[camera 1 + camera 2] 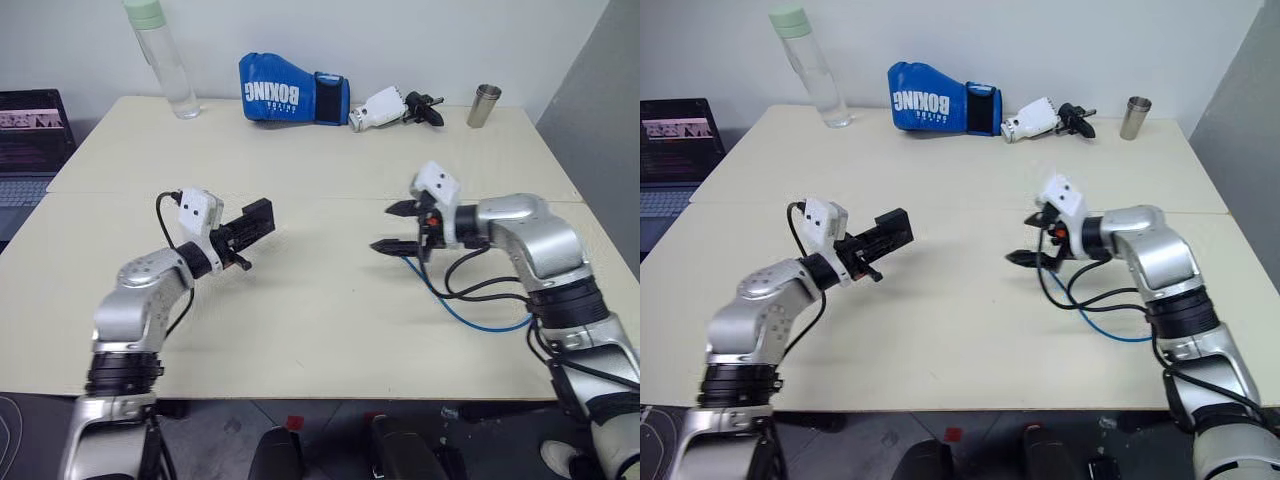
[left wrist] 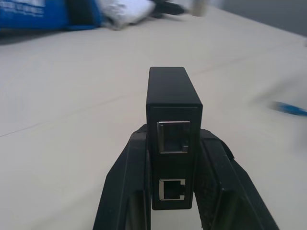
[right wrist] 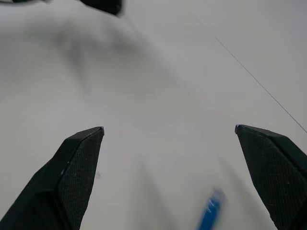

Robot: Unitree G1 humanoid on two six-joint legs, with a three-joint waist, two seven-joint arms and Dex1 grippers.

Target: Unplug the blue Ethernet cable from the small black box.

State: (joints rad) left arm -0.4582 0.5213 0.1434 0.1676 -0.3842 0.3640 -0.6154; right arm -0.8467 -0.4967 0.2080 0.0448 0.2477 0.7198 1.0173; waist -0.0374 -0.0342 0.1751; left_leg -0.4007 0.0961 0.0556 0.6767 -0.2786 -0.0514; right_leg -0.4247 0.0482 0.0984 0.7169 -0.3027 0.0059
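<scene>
Your left gripper (image 2: 172, 211) is clamped on the small black box (image 2: 173, 139), ports empty; right gripper (image 3: 168, 132) wide open, holding nothing, blue Ethernet cable (image 1: 470, 318) on the table (image 1: 320, 310)

Even, bright light throws soft shadows on the table (image 1: 330, 300) (wrist views blur).

Matt black plastic box (image 2: 172, 96), glossy blue cable (image 1: 480, 318), smooth cream table (image 1: 330, 300).
</scene>
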